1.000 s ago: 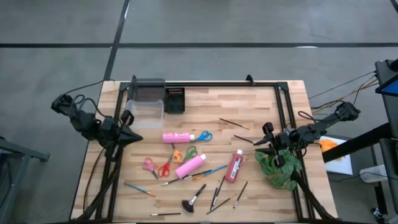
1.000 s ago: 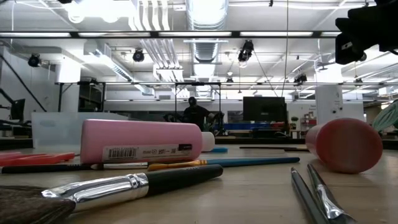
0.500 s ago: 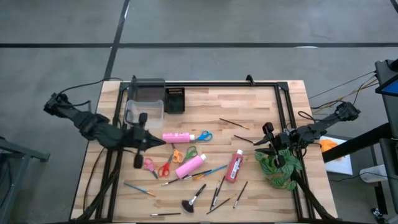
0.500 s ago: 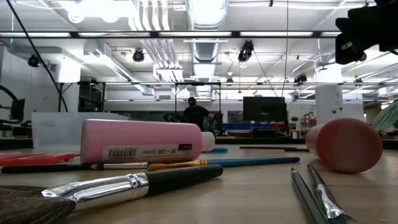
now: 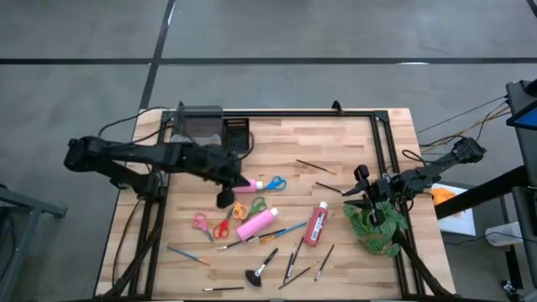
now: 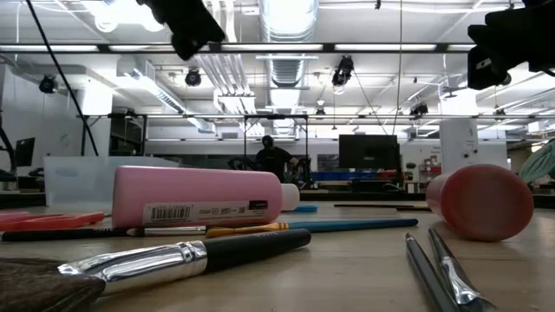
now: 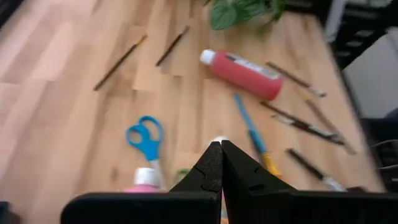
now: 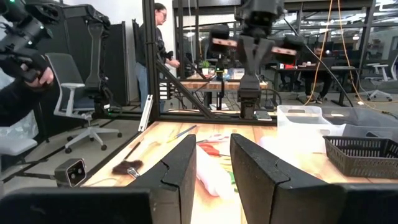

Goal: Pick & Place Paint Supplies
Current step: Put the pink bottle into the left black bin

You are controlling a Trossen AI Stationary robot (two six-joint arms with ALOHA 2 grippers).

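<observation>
My left gripper [image 5: 243, 179] is shut and empty. It slants down over the far pink paint bottle [image 5: 254, 184], whose white cap [image 7: 147, 177] shows beside the blue scissors [image 7: 146, 138]. A second pink bottle [image 5: 256, 223], the red tube [image 5: 316, 223], more scissors [image 5: 239, 208] and several thin brushes [image 5: 285, 231] lie flat on the wooden table. My right gripper [image 5: 359, 190] waits at the table's right side above the plant, its fingers [image 8: 174, 168] a little apart with nothing between them. In the low view the left gripper [image 6: 186, 26] hangs high above the bottle [image 6: 195, 198].
A green leafy plant [image 5: 376, 225] sits at the right edge under the right arm. A clear tub [image 5: 195, 149] and a black tray [image 5: 237, 134] stand at the far left, partly behind the left arm. A black frame [image 5: 277, 113] borders the table. People stand in the room beyond [image 8: 160, 37].
My left gripper has swung from the table's left edge toward the middle, out over the far pink bottle, and has tipped to point downward. It has stayed shut. Nothing on the table has moved.
</observation>
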